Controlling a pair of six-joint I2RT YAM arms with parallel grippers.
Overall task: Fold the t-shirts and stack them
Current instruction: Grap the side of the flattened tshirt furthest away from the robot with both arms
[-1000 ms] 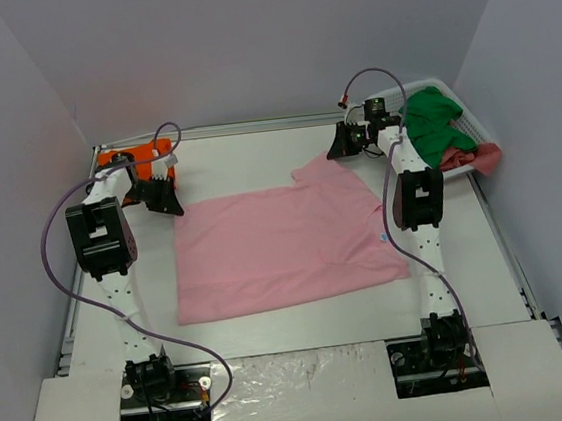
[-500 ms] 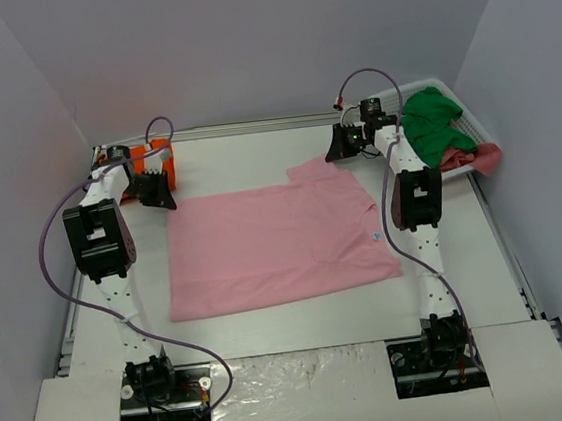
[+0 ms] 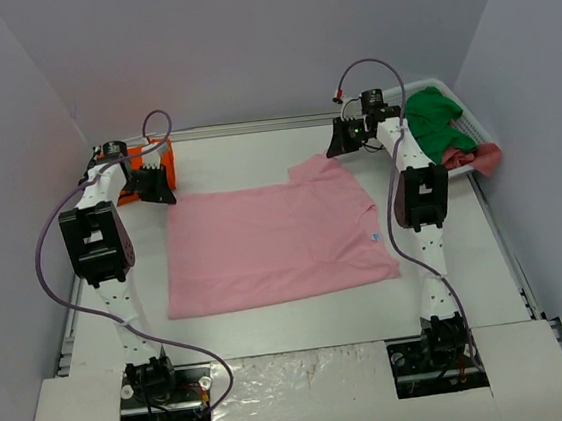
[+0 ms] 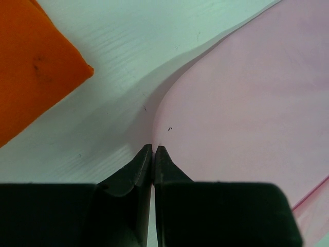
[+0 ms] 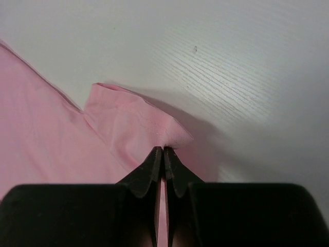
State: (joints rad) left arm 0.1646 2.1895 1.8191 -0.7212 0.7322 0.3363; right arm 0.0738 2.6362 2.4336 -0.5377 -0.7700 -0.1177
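Your pink t-shirt (image 3: pixel 274 241) lies spread flat mid-table, not yet folded. Your left gripper (image 3: pixel 162 196) is clamped on its far left corner, and your right gripper (image 3: pixel 335 151) on its far sleeve. The orange t-shirt (image 3: pixel 161 151) sits folded at the far-left corner, and I'd judge it done. A green garment (image 3: pixel 432 119) waits in the white basket (image 3: pixel 470 128).
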